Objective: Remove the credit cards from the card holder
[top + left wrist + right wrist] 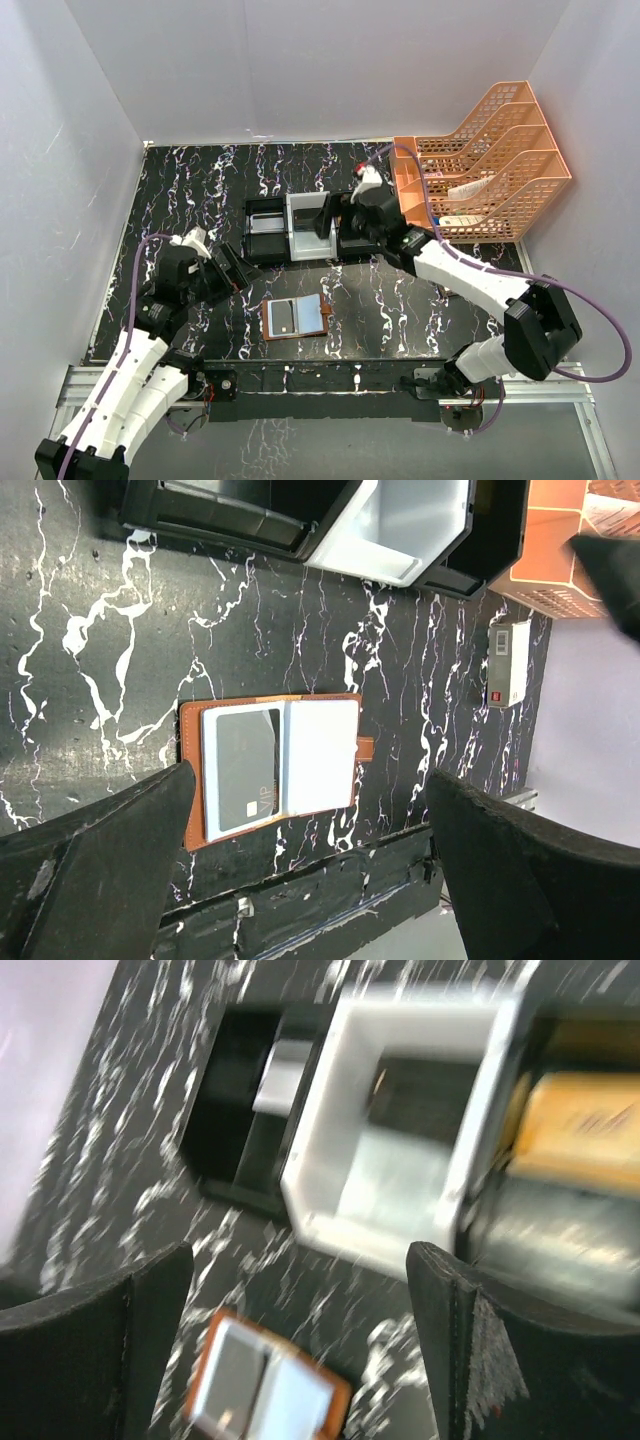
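So the card holder point(320, 755) is lying spread open on the black marbled table point(120, 630), pockets facing up, which is probably what's making the cards reachable at all. One of the credit cards point(245, 765) is sitting tucked in the pocket on the side away from the clasp tab point(365, 748). The left gripper point(232, 266) is hanging over the holder with its jaws wide apart and nothing in them, framing it like it's lining up a pinch. The right gripper point(300, 1255) is hovering by the compartment tray point(400, 1160), also spread and empty, though its view is blurry. My guess is one arm will need to pin the holder, or it'll just slide.
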`<action>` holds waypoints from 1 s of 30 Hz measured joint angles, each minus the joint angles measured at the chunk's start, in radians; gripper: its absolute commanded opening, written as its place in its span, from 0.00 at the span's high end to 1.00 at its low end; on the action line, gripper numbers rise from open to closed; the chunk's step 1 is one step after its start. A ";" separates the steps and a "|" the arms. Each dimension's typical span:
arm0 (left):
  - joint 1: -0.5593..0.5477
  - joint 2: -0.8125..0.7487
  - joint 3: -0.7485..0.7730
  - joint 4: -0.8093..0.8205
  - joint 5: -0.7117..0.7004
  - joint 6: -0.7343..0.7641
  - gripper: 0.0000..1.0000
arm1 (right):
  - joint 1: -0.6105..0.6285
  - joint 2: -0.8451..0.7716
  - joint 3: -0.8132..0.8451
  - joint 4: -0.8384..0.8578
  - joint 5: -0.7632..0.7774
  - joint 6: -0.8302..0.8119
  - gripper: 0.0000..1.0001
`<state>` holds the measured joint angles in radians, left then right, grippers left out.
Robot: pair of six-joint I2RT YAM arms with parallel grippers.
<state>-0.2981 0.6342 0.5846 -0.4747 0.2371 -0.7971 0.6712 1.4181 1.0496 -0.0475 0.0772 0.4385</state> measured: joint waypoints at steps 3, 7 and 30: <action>0.000 0.012 -0.022 0.019 0.015 -0.007 0.01 | 0.003 -0.010 -0.134 0.038 -0.167 0.209 0.28; 0.000 0.039 -0.040 0.032 0.040 -0.011 0.01 | 0.055 0.069 -0.239 0.064 -0.300 0.401 0.30; 0.000 0.130 -0.098 0.081 0.150 -0.014 0.40 | 0.277 0.276 -0.256 0.184 -0.388 0.705 0.67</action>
<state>-0.2981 0.7643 0.4870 -0.3939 0.3870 -0.8108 0.9478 1.6943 0.7940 0.1364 -0.3103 1.1435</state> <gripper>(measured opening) 0.668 0.361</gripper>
